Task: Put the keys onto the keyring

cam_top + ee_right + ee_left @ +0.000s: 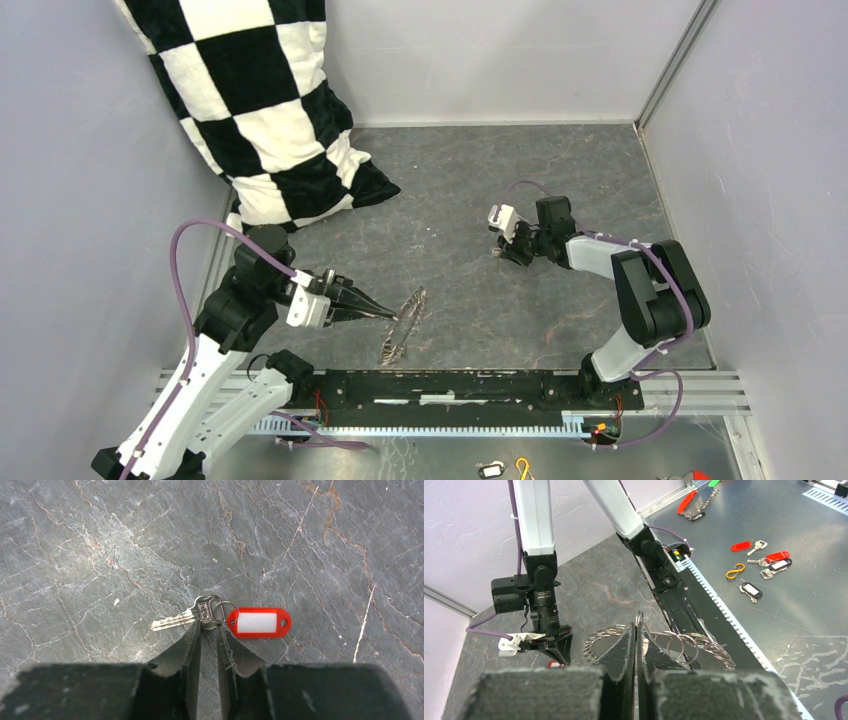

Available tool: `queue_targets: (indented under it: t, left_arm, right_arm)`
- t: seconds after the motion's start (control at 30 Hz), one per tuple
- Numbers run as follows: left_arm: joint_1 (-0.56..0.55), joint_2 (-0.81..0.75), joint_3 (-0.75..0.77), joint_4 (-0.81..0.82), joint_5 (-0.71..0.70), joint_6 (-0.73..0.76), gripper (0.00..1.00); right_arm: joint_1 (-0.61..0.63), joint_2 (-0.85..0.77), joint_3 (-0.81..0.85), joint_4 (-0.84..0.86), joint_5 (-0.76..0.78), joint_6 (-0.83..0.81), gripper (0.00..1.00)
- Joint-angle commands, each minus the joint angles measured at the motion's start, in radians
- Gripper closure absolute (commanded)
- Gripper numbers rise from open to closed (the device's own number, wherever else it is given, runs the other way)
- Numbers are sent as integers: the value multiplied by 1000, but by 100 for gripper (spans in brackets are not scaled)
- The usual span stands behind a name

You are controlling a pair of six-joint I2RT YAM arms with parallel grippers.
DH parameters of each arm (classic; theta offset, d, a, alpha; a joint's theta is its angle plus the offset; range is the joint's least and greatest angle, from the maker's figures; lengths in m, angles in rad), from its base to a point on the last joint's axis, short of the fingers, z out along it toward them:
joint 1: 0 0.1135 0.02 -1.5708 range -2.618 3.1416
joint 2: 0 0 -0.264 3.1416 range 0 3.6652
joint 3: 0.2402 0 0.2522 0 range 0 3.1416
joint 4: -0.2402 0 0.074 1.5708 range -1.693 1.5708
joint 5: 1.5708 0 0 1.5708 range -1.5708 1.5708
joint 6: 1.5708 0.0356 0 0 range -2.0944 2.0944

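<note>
The keyring (403, 322), a thin metal hoop fringed with small split rings, hangs in the air well above the dark slate table. My left gripper (385, 314) is shut on its rim. In the left wrist view the hoop (676, 642) spreads to both sides of the closed fingertips. A silver key (175, 621) lies flat on the table, joined by a small ring to a red tag (257, 622) with a white label. My right gripper (209, 625) points down at it, its two fingertips closing on the key's head. In the top view the right gripper (505, 252) hides the key. No other key shows on the table.
A black-and-white checkered pillow (260, 100) leans in the far left corner. Grey walls close in the table on three sides. The arms' mounting rail (450, 385) runs along the near edge. Beyond it, a metal shelf holds spare tagged keys (769, 562) and a yellow hook (735, 571).
</note>
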Motion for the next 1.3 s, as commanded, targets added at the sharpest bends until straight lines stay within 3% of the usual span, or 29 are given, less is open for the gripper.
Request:
queue_targets:
  t: [0.0, 0.37, 0.43, 0.5, 0.53, 0.63, 1.03, 1.27]
  left_arm:
    - [-4, -8, 23, 25, 6, -18, 98]
    - [-5, -4, 19, 26, 2, -20, 98]
    - [-4, -2, 22, 26, 1, -18, 98]
    - [-4, -1, 26, 25, 1, -18, 98]
    - [-4, -1, 26, 25, 0, -20, 98]
    - [-4, -4, 24, 25, -1, -24, 98]
    - [-5, -11, 18, 26, -11, -26, 98]
    - [-4, -5, 25, 26, -21, -17, 98]
  right_arm:
    - [6, -1, 64, -31, 10, -11, 79]
    - [30, -15, 70, -40, -16, -13, 99]
    - [36, -18, 70, -67, -7, -27, 91]
    - [37, -25, 68, -76, 24, -44, 66]
    - [38, -38, 61, -70, 28, -56, 59]
    - [37, -80, 34, -49, 57, -91, 51]
    - [36, 58, 220, -280, -6, -211, 57]
    - [36, 70, 212, -278, 6, -220, 60]
